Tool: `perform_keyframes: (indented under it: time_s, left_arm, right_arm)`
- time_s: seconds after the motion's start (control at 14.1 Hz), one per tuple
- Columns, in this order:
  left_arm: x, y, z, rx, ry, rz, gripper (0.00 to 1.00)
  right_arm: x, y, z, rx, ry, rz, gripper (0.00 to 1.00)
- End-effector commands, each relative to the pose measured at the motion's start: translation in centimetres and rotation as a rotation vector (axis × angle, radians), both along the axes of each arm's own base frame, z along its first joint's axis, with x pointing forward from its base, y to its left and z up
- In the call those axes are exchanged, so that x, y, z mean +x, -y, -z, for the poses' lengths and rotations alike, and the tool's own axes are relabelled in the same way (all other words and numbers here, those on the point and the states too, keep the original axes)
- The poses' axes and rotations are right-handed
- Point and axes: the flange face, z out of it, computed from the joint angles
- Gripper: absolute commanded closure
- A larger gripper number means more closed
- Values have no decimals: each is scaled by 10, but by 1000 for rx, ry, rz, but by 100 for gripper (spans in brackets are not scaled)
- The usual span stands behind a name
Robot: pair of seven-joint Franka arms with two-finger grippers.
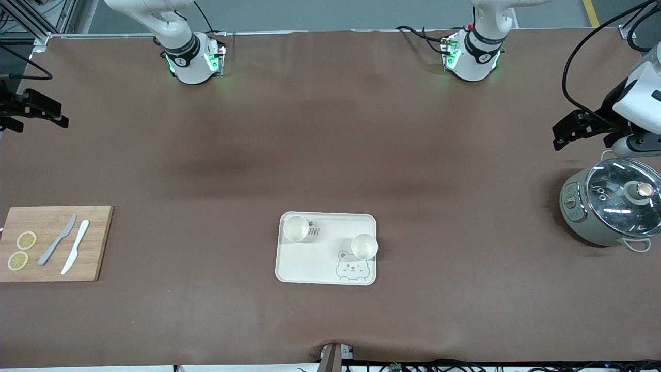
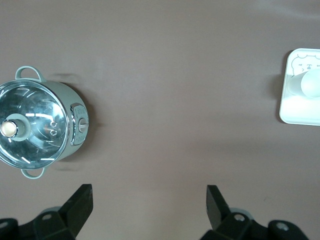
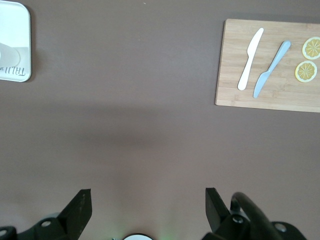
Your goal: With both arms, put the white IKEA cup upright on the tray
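The cream tray [image 1: 310,263] with a bear-face drawing lies on the brown table, nearer to the front camera than the middle. Two white cups stand upright on it: one [image 1: 296,228] at a corner by the lettering, the other [image 1: 364,246] beside the bear drawing. My left gripper [image 1: 570,129] hangs open and empty over the left arm's end of the table, by the pot. In the left wrist view [image 2: 149,200] it shows the tray's edge [image 2: 300,112] and a cup [image 2: 307,82]. My right gripper [image 1: 36,108] is open and empty [image 3: 148,202] over the right arm's end.
A wooden cutting board [image 1: 98,243] with a grey knife [image 1: 57,240], a white knife [image 1: 75,246] and two lemon slices [image 1: 21,250] lies at the right arm's end. A green pot with a glass lid [image 1: 614,206] stands at the left arm's end.
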Motion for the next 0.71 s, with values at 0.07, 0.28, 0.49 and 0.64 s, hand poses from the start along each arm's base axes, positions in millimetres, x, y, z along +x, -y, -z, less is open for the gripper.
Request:
perform_keyframes:
  time_s: [0.07,0.28,0.49,0.64]
  left_arm:
    - [-2,-4,-2,-16,10,-10,0]
    - [-1,-14,-2,-28,4,-26,0]
    - [-2,-15,-2,-37,1,-18,0]
    - [-2,-10,-2,-32,0,-18,0]
  right_arm:
    - [-2,-14,-6,-14,16,-27,0]
    - [-1,-18,-7,-25,20,-39,0]
    - [-1,-29,-5,-57,12,-66,0]
    - [-2,-33,-6,-63,9,-72,0]
